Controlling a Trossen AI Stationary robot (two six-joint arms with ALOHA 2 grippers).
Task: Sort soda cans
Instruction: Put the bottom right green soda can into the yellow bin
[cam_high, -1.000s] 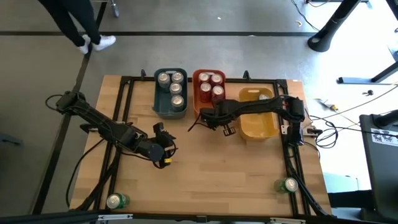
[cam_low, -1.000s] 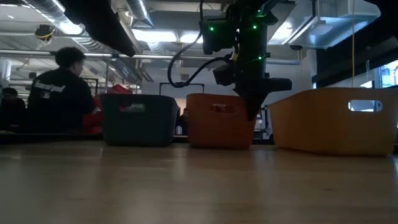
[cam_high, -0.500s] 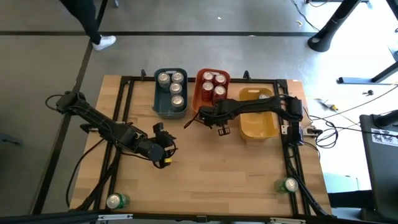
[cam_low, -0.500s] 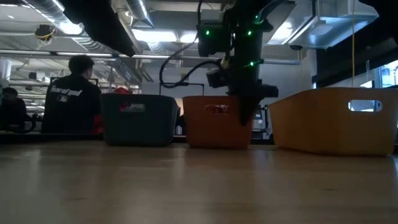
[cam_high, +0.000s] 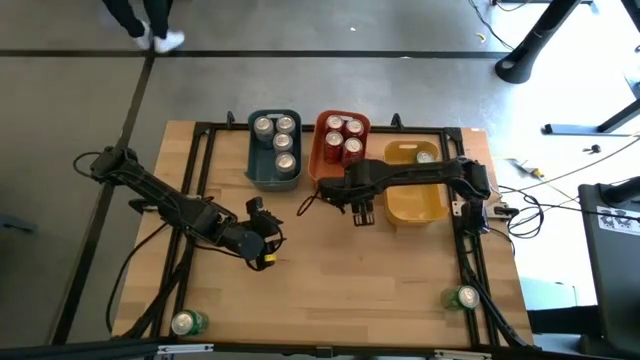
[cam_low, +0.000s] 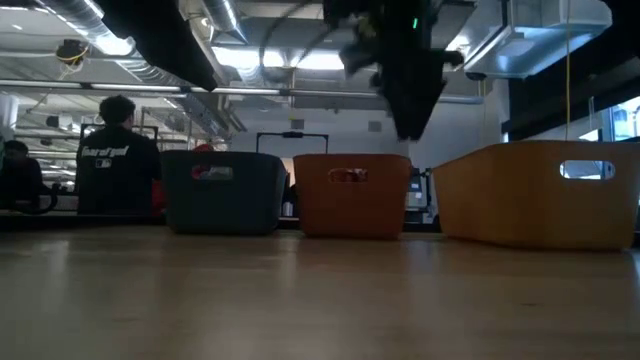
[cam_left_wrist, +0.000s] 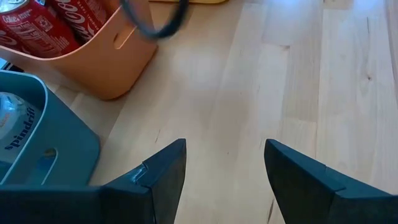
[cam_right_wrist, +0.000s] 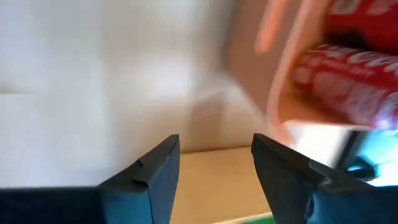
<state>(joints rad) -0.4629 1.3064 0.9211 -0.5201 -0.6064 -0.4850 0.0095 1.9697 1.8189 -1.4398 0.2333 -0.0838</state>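
From the high view we take the orange bin (cam_high: 341, 146) as landmark: it holds four red cans (cam_high: 341, 137), w/ the blue-grey bin (cam_high: 274, 150) touching its left side holding four silver cans (cam_high: 276, 136) and the yellow bin (cam_high: 414, 186) just to its right holding one can (cam_high: 425, 156). The right gripper (cam_high: 304, 206) hangs just in front of the orange bin, over bare table (cam_high: 340, 280); the left gripper (cam_high: 262, 212) sits further out front-left of it; two green cans (cam_high: 187, 323) (cam_high: 463, 297) lie well apart from the bin, at the table's near corners. Low view: right arm (cam_low: 405, 70) is raised above the orange bin's rim. Left wrist view: left gripper (cam_left_wrist: 224, 165) fingers partly open, nothing betw. them, red cans inside the orange bin ahead. Right wrist view: right gripper (cam_right_wrist: 214, 158) also parted and empty, blurred, red cans close by.
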